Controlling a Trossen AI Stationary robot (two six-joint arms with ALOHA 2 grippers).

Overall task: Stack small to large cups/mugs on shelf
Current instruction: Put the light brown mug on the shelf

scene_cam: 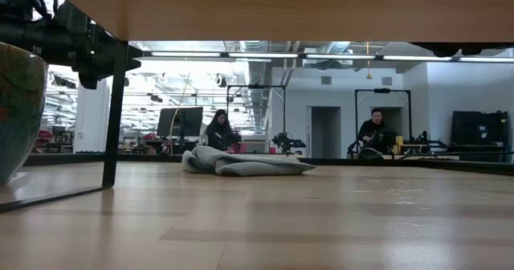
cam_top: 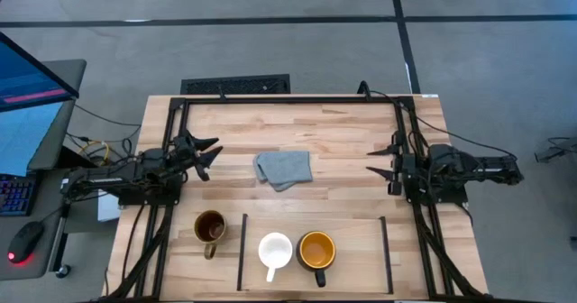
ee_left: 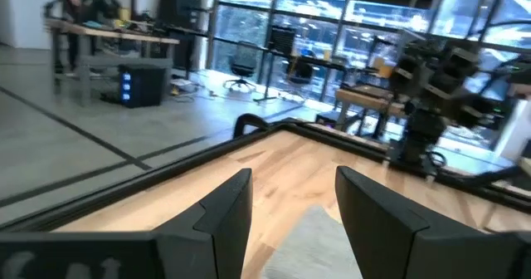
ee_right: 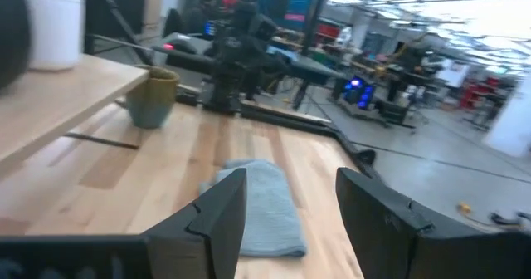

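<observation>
Wood table (cam_top: 343, 141), grey cloth (cam_top: 285, 169) mid-table; two people at desks beyond. My left gripper (cam_top: 206, 154) and right gripper (cam_top: 382, 160) flank cloth, both partly open, empty.

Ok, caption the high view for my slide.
White mug and orange-lined mug on the shelf, brownish mug outside it, grey cloth mid-table, both arms moving.

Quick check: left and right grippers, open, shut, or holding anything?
Left gripper: open, empty, by the table's left side.
Right gripper: open, empty, by the right side.
</observation>
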